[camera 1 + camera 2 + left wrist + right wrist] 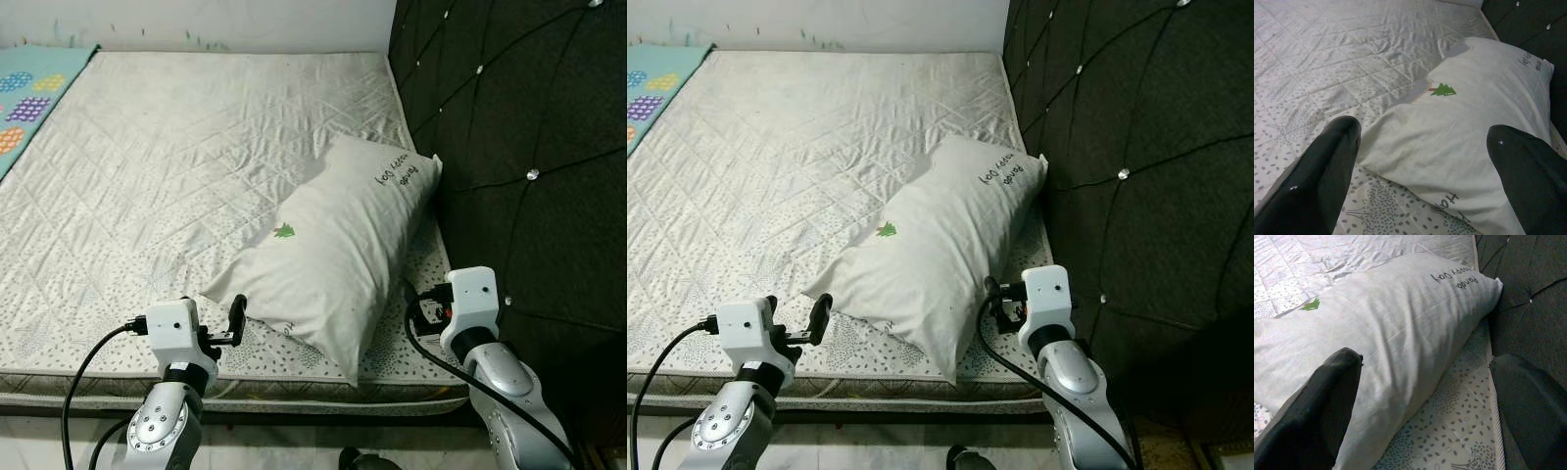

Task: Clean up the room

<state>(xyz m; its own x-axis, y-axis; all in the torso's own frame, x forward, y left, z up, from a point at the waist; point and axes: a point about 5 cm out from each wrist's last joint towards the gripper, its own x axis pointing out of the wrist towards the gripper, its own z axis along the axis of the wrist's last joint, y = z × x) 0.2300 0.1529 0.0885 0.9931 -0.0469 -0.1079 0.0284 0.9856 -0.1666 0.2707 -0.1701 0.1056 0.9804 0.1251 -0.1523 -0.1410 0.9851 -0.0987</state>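
Pillow (338, 250) lying slantwise on the quilted mattress (167, 157), its far corner touching the dark tufted headboard (519, 147), its near corner reaching toward the mattress's front edge. Left gripper (238, 315), fingers spread wide and empty, hovers just beside the pillow's near left corner; right gripper (1425, 406), likewise spread and empty, sits just beside the pillow's right flank, with the headboard close on its outer side. The step in hand is judged to be squaring the pillow against the headboard. Done well, each gripper would pinch a corner rather than the soft middle and lift both ends together. Open mattress extends well beyond the left gripper; the right gripper has little room before the headboard, and the front edge lies close beneath both.
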